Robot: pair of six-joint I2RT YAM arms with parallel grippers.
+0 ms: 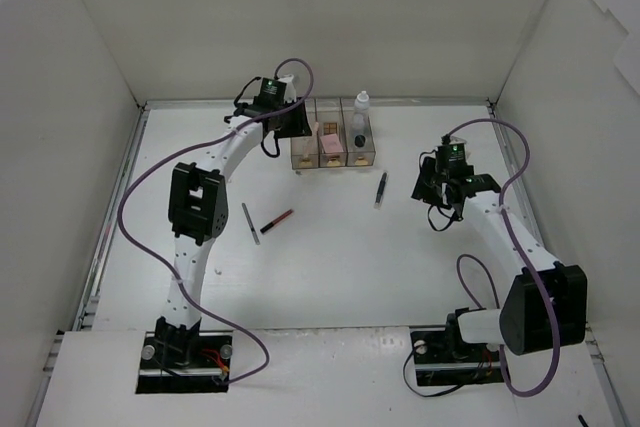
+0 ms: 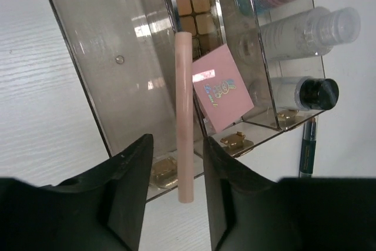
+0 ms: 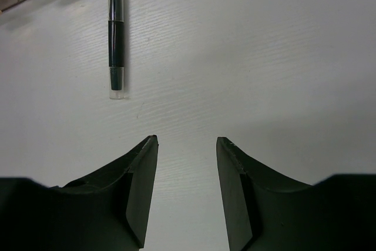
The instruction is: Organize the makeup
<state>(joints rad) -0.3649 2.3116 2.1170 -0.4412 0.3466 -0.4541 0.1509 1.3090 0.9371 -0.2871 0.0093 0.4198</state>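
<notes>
Stick [image 2: 184, 116] sits free within open left end effector [image 2: 177, 142].

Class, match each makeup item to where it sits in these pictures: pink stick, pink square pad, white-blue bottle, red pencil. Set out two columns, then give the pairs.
1 pink stick
2 pink square pad
3 white-blue bottle
4 red pencil

A on the table, beside the left arm
B clear box, right compartment in the top view
C between the fingers of the left hand
D clear box, middle compartment

Pairs: 1-C; 2-D; 3-B; 4-A
</notes>
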